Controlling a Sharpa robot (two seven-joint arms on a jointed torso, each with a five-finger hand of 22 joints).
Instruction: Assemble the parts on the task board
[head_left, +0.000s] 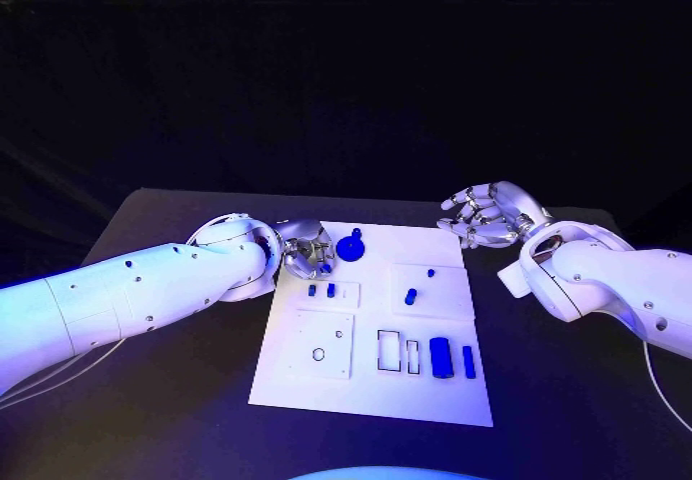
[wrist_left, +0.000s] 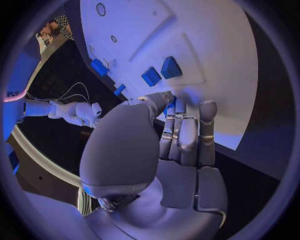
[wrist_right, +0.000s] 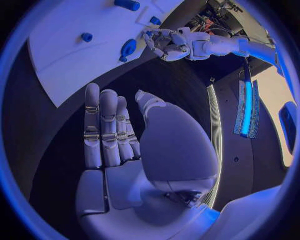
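Left hand (head_left: 306, 255) sits at the upper left of the board (head_left: 433, 395), over its left edge, fingers (wrist_left: 187, 135) straight and side by side, tips down above the board surface. Most likely holds a small blue peg at the fingertips, though contact under the tips can't be confirmed.

Just right of that hand in the head view: round blue knob piece (head_left: 353, 245), near the board's top edge. It lies a short way from the fingers, the nearest part to this hand after the peg at its tips. Its stem looks to run up-down in the frame, slightly tilted.

Below the hand, two small blue pegs (head_left: 320, 291) stand side by side. Centre right of the board, two small blue pegs on a raised square. Lower right, two long blue bars (head_left: 441, 358), long axes running top to bottom of the frame, beside empty outlined slots.

Right hand (head_left: 490, 215) at upper right, off the board's corner over the dark counter (head_left: 577, 380), palm flat, fingers (wrist_right: 103, 125) straight, holding nothing, released. Well apart from every part.

Judgement: the knob is the likely next pick, and the left hand is much nearer, needing only a short shift to the right.
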